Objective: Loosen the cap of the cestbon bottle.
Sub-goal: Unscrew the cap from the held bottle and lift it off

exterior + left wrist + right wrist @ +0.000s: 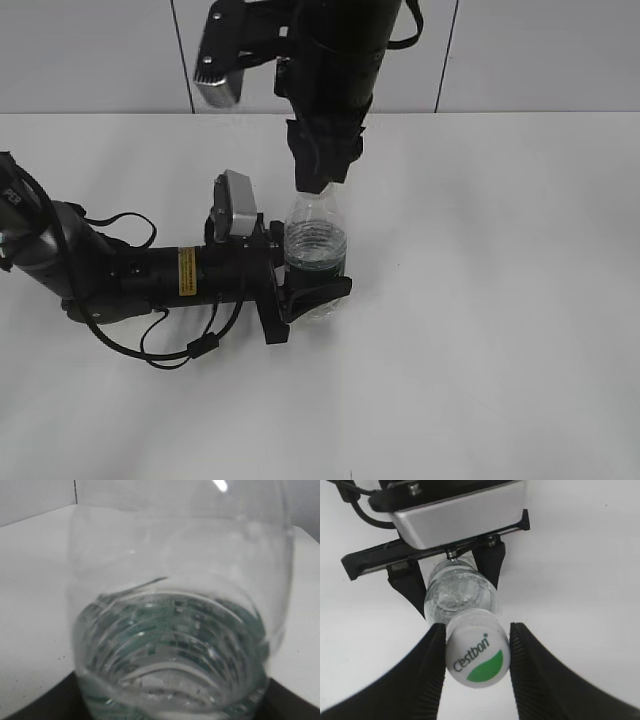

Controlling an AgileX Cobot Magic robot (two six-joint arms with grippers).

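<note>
The cestbon bottle [316, 245] stands upright on the white table, clear and ribbed, with water inside. My left gripper [305, 268] comes in from the left, lying low, and is shut on the bottle's body. In the left wrist view the bottle [175, 630] fills the frame. My right gripper [318, 182] hangs straight down over the neck and hides the cap in the exterior view. In the right wrist view the white cap [477, 652], with its green leaf mark, sits between the black fingers [427, 665], and the right gripper [477, 632] is shut on it.
The white table [500, 300] spreads around the bottle, with a grey panelled wall behind. The left arm and its cables [120, 280] lie across the table's left side. The left wrist camera housing [455, 510] sits just behind the bottle in the right wrist view.
</note>
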